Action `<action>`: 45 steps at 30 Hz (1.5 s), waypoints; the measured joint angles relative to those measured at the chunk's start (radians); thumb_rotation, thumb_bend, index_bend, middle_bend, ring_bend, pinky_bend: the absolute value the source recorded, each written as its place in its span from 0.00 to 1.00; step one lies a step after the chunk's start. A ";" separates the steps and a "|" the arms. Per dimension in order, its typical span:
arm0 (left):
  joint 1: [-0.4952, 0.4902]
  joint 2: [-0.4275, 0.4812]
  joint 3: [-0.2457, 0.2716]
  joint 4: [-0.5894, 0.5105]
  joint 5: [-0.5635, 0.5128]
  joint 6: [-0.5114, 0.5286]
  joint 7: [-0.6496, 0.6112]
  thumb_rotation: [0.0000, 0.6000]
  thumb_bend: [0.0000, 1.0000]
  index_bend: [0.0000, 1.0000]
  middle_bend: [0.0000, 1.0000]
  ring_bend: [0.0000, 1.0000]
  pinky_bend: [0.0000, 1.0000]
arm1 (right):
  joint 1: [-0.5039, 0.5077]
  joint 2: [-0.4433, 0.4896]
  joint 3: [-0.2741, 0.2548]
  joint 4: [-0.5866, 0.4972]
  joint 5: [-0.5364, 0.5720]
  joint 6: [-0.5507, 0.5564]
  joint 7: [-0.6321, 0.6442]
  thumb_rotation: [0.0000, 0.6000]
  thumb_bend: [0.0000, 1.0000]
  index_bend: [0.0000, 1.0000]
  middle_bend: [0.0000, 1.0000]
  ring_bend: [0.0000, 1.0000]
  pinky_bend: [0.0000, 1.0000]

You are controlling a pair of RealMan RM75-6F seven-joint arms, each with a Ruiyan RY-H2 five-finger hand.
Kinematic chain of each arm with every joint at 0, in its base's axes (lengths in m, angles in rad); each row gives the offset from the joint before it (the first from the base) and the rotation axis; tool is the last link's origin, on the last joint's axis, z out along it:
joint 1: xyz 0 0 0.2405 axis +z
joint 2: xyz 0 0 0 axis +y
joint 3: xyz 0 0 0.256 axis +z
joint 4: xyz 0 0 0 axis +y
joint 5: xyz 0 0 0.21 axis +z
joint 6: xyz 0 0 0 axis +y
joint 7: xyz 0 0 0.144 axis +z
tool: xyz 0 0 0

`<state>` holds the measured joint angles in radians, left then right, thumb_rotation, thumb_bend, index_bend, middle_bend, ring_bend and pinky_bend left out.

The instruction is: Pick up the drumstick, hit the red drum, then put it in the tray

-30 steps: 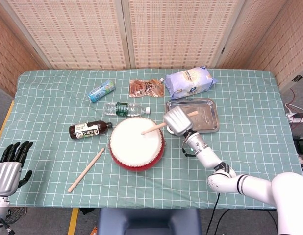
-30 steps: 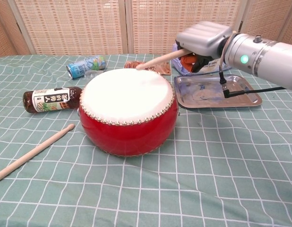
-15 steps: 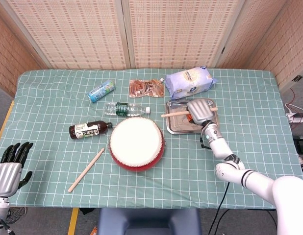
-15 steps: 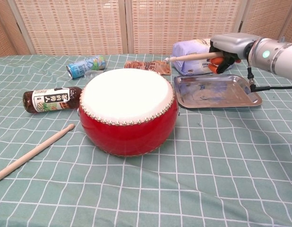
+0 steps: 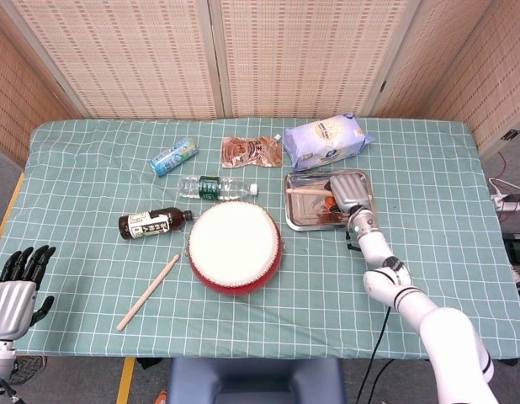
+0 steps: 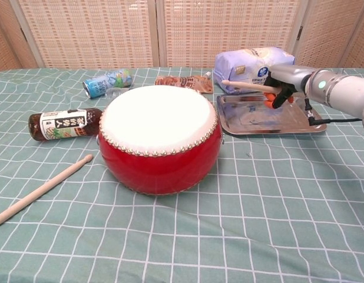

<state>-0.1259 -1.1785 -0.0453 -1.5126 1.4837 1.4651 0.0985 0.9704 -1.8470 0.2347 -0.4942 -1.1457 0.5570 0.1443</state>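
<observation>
The red drum [image 5: 235,246] [image 6: 160,138] with its white skin stands mid-table. To its right lies the metal tray [image 5: 304,220] [image 6: 300,122]. My right hand [image 5: 348,194] [image 6: 286,78] hovers low over the tray and grips one drumstick [image 5: 304,191] [image 6: 245,86], which lies nearly level, tip pointing left above the tray's far-left part. A second drumstick [image 5: 148,292] [image 6: 40,191] lies on the cloth, left of the drum. My left hand [image 5: 13,290] hangs off the table's front-left corner, fingers spread and empty; the chest view does not show it.
A dark sauce bottle [image 5: 155,223] [image 6: 61,125] lies left of the drum. Behind it are a can [image 5: 173,156] [image 6: 106,82], a water bottle [image 5: 216,188] and a brown pouch [image 5: 252,151]. A white-blue bag [image 5: 326,141] [image 6: 252,63] sits just behind the tray.
My right hand has carried its drumstick from the drumhead to the right and back, over the tray, and come lower. The left hand and the other stick have not moved.
</observation>
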 measured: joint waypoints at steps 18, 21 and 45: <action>-0.003 0.000 -0.004 -0.006 0.003 0.001 0.005 1.00 0.26 0.06 0.06 0.02 0.06 | -0.005 0.016 0.002 0.016 -0.079 0.013 0.099 1.00 0.35 0.21 0.26 0.11 0.24; -0.012 -0.004 -0.006 -0.006 0.008 -0.006 0.008 1.00 0.26 0.06 0.06 0.02 0.06 | -0.032 0.051 -0.004 -0.033 -0.087 0.066 0.069 1.00 0.20 0.11 0.20 0.06 0.18; -0.023 0.000 -0.019 -0.008 0.023 0.009 -0.014 1.00 0.27 0.06 0.06 0.02 0.06 | -0.274 0.397 -0.015 -0.673 -0.058 0.376 -0.193 1.00 0.15 0.20 0.13 0.07 0.18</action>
<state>-0.1491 -1.1790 -0.0642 -1.5203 1.5066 1.4737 0.0847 0.6962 -1.4503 0.2193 -1.1673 -1.2042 0.9327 -0.0489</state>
